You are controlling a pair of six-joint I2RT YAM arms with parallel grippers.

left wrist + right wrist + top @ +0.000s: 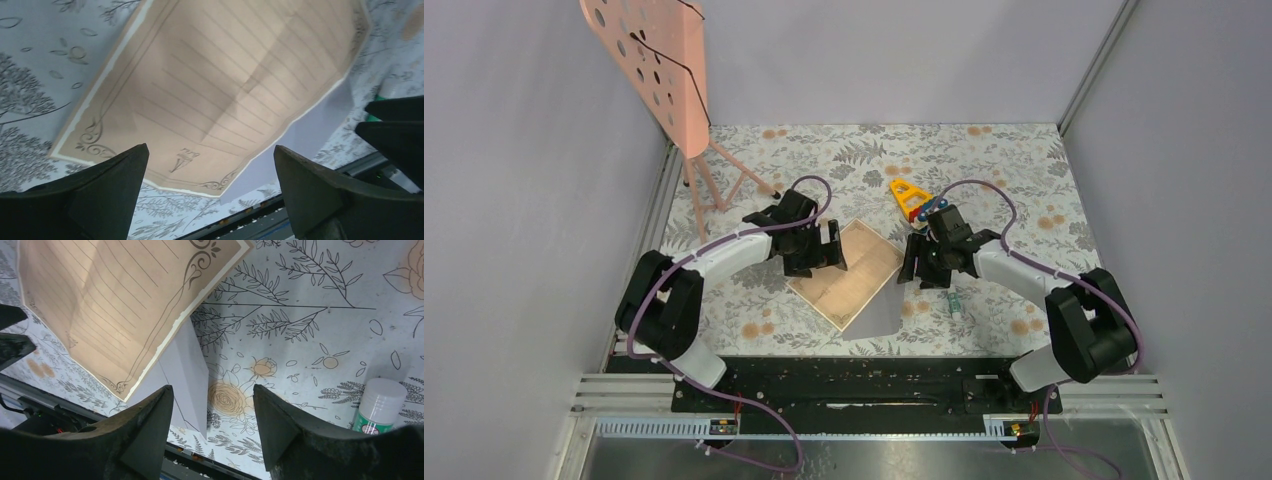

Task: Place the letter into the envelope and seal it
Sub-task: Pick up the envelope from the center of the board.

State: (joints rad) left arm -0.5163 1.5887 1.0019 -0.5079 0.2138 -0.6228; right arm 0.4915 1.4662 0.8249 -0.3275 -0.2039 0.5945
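Left hand (pixel 210 150): fingers spread wide, nothing between them, over the left edge of the letter (pixel 849 270). Right hand (pixel 212 390): fingers apart, empty, over the floral bench (pixel 310 315) at the letter's right side. Letter is unfolded, creased, lined face up, lying on top of the envelope (pixel 186 365). Only a grey-lilac strip of envelope shows past its near-right edge. White-capped, green-labelled bottle (pixel 378 407) sits on the bench just right of the right hand. Yellow triangle (pixel 910 192) behind that hand. Pink perforated panel (pixel 646 55) at far left.
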